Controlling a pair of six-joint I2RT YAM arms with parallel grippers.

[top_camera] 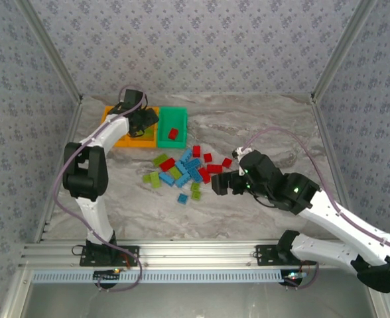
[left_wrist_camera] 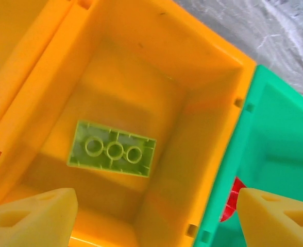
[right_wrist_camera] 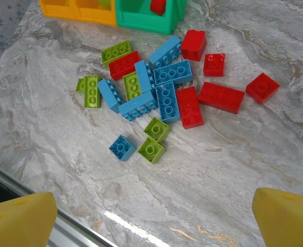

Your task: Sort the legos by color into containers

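- Over the middle orange bin [left_wrist_camera: 208, 87]: left gripper [left_wrist_camera: 154, 224], spread wide, nothing between the fingers [left_wrist_camera: 33, 216].
- On that bin's floor, flat and hollow side up, apart from the walls: one lime brick [left_wrist_camera: 112, 149].
- In the green bin [top_camera: 175, 114] next door: a single red brick [top_camera: 173, 134].
- On the table [right_wrist_camera: 234, 170], near the bins: the remaining bricks [right_wrist_camera: 156, 87] in red, blue and lime, many touching in one loose pile, with two lime ones and a blue one slightly apart at its fringe.
- Just beside the pile's right side: right gripper [top_camera: 223, 183], likewise spread and empty.
- Could snag a bin wall if swung sideways before rising, and so drag all three joined bins.
- Could pinch two bricks at once, or shove neighbours aside, by closing on one in the crowded middle; probably safer to begin with the loose ones at the fringe.
- Could mix colours by confusing the two orange bins, so alike in look; blue probably meant for the far-left orange bin [top_camera: 115, 139].
- Could knock arm against arm when reaching together into the narrow stretch between pile and bins.
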